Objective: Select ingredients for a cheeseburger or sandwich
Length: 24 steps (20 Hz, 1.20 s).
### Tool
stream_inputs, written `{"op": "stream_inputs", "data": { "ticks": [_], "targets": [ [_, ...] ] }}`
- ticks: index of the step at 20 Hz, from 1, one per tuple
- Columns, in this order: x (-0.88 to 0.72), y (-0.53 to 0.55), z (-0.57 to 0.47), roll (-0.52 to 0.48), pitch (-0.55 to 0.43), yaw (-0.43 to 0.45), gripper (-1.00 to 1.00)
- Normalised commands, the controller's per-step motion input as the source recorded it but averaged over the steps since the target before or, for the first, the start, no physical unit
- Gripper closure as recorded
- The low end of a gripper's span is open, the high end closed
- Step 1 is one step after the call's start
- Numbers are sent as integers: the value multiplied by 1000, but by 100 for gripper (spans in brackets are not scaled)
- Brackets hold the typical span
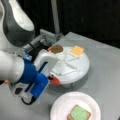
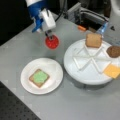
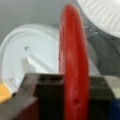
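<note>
Tomato round (image 2: 52,42), red and glossy, hangs edge-down in the gripper (image 2: 50,35), clamped between the jaws, above the grey table (image 2: 75,105) and clear of both dishes; in a front view it sits between the plate (image 2: 53,68) and the divided tray (image 2: 75,53), nearer the view's top. Wrist view shows the tomato (image 3: 73,62) edge-on, a thin red disc filling the frame's middle, w/ the dark fingers (image 3: 47,97) pressed on either side.

Count: 1 tomato, 1 patty, 1 cheese square, 1 lettuce piece, 2 bread squares.

On the round white plate: 1 tan bread square (image 2: 33,81) w/ 1 pale green lettuce piece (image 2: 40,77) lying flat on top, a brown rim showing round the green. Same pair seen at a front view's bottom (image 1: 78,113), on the plate (image 1: 60,105).

White round tray, split into wedge compartments by raised ribs, holds 3 pieces, each in its own wedge: 2nd bread square (image 2: 93,40) standing tilted at the far rim, dark brown patty (image 2: 114,51) at a front view's right, yellow-orange cheese (image 2: 112,70) flat nr the rim below it. Patty (image 1: 56,49) and cheese (image 1: 76,50) also show in a front view; tray (image 1: 75,72) sits just beside the blue-and-white arm (image 1: 30,72).
</note>
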Motion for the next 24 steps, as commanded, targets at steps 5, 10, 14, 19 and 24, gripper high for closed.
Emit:
{"op": "stream_inputs", "data": {
  "ticks": [5,10,14,19,24],
  "targets": [
    [627,-417,-125,140,-6,249,100],
    [461,-177,-14,185,-34,271,100],
    [466,-40,-73,169,-78,231,100],
    [461,-77,-159,149,-78,250,100],
    [431,-124,-201,71,-22,274,100]
  ]
}}
